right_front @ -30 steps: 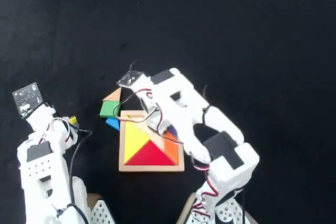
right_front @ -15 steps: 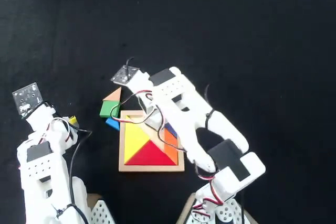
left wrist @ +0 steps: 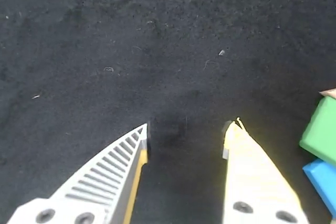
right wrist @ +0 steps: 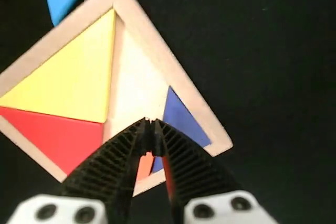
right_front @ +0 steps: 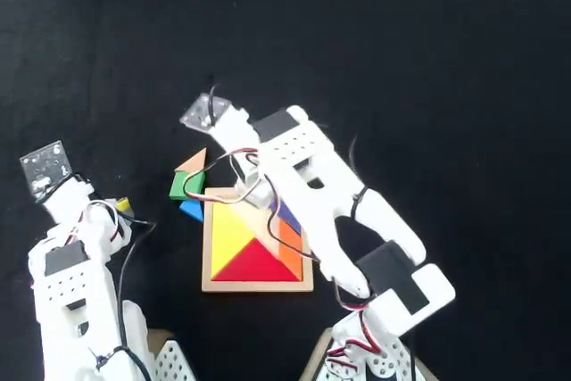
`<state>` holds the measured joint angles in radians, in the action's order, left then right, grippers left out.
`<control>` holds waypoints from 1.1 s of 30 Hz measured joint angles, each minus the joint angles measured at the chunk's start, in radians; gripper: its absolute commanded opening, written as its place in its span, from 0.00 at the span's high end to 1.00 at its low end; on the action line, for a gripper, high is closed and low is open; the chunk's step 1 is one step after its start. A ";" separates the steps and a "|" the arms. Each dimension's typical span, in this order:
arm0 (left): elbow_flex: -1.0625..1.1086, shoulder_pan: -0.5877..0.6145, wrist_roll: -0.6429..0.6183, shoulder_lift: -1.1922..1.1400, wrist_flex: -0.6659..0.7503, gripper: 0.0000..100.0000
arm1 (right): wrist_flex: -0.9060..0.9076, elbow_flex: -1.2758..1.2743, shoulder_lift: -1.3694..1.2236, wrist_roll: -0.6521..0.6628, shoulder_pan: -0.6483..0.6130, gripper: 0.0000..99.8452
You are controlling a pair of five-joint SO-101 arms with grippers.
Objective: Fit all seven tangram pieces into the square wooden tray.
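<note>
The square wooden tray [right_front: 259, 286] holds a yellow triangle [right_front: 228, 233], a red triangle [right_front: 257, 265], an orange piece [right_front: 293, 254] and a blue triangle [right_front: 289, 219]. Beyond its far-left corner lie an orange triangle [right_front: 193, 163], a green square [right_front: 184, 186] and a blue triangle [right_front: 191, 210]. My right gripper [right wrist: 153, 125] is shut with nothing in it, its tips over the tray's bare floor [right wrist: 137, 90] between the yellow triangle [right wrist: 68, 85] and the blue triangle [right wrist: 181, 119]. My left gripper [left wrist: 187, 128] stands open over bare cloth, the green square [left wrist: 320, 132] off to one side.
The right arm [right_front: 299, 171] stretches across the tray and hides its far right part. The left arm [right_front: 76, 247] stands at the table's near left. Black cloth covers the table, with open room to the far side and right.
The right arm has stretched farther out over the tray toward the far left. The left arm and the loose pieces have stayed put.
</note>
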<state>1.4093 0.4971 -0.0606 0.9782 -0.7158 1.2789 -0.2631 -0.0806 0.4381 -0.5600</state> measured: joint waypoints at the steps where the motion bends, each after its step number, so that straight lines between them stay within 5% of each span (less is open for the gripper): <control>1: 0.000 0.025 -0.005 0.000 0.000 0.77 | 0.002 0.012 0.002 0.000 0.000 0.99; 5: -0.037 0.232 -0.032 -0.006 0.000 0.77 | 0.002 0.020 0.002 -0.002 0.000 0.99; 10: -0.055 0.485 -0.259 -0.009 0.000 0.77 | -0.058 0.020 0.002 -0.002 -0.003 0.87; 18: -0.018 0.500 0.032 -0.009 -0.021 0.77 | -0.137 0.048 0.002 0.006 -0.026 0.82; 27: -0.038 0.554 -0.041 -0.060 -0.021 0.76 | -0.146 0.241 -0.209 0.032 -0.135 0.82; 33: -0.238 0.459 0.124 -0.334 -0.124 0.77 | -0.089 0.522 -0.463 0.003 -0.100 0.82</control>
<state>1.1715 0.9559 0.0637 0.6437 -0.8401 1.1899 0.2585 -0.5439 0.4411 -0.6598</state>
